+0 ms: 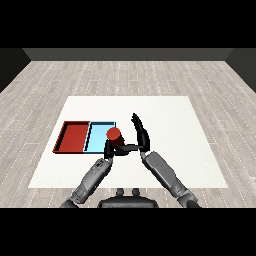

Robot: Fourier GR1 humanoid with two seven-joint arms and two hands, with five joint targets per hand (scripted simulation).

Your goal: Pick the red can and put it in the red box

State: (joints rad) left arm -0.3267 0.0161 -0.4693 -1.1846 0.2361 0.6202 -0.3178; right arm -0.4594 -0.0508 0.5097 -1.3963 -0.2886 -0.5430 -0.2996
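On wood floor [125,75], white table [175,130].

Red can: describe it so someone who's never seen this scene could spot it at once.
On the white table, find the two trays lying side by side left of centre. At the near right corner of the light blue tray, the left hand curls its fingers round the red can. It is the only round, upright thing; the red tray is flat.
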